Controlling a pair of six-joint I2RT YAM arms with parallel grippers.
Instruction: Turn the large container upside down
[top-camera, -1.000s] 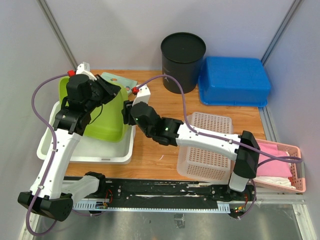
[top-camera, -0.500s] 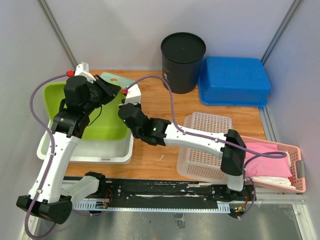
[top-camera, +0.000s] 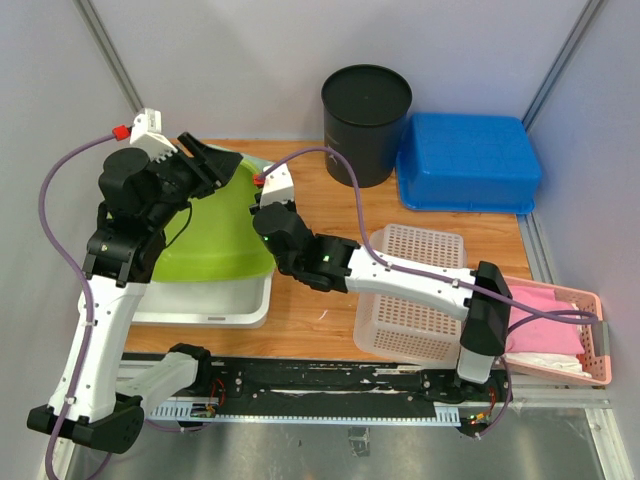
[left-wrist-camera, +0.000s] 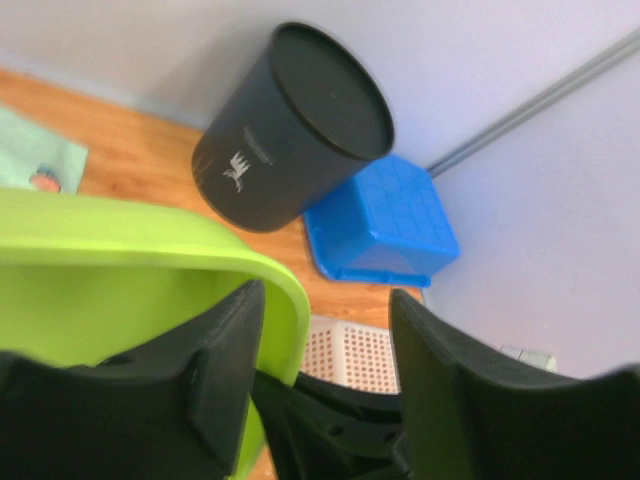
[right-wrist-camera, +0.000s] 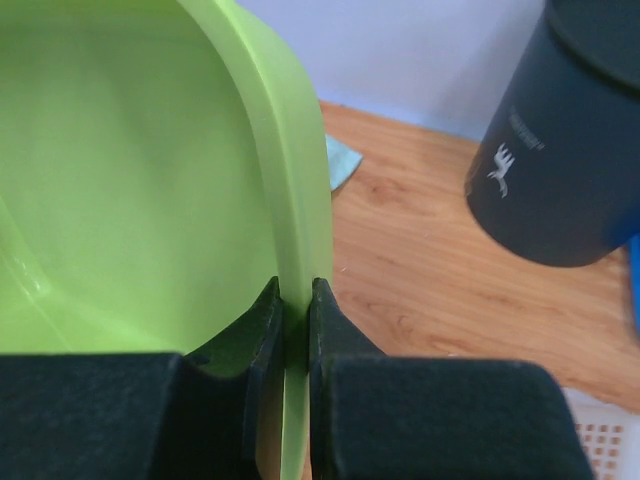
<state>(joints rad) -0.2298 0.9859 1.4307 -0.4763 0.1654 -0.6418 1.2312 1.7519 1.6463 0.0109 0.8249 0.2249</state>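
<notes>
The large container (top-camera: 215, 240) is a lime-green plastic tub, tilted over a white tray (top-camera: 215, 305) at the table's left. My right gripper (top-camera: 263, 214) is shut on its right rim; in the right wrist view both fingers (right-wrist-camera: 268, 318) pinch the thin green wall (right-wrist-camera: 120, 200) at the gripper (right-wrist-camera: 295, 312). My left gripper (top-camera: 205, 160) hovers open above the tub's back rim. In the left wrist view the green rim (left-wrist-camera: 150, 260) passes beyond the left finger (left-wrist-camera: 225, 370), and the open gripper (left-wrist-camera: 325, 370) holds nothing.
A black bin (top-camera: 366, 110) and an overturned blue tub (top-camera: 468, 160) stand at the back. A white perforated basket (top-camera: 415, 290) lies under my right arm, with a pink basket (top-camera: 560, 335) at the far right. A teal card (top-camera: 243, 158) lies behind the green tub.
My right gripper shut on the green rim. My left gripper then opened, let go of the tub and rose back to the left. The tub has tipped further over the tray.
</notes>
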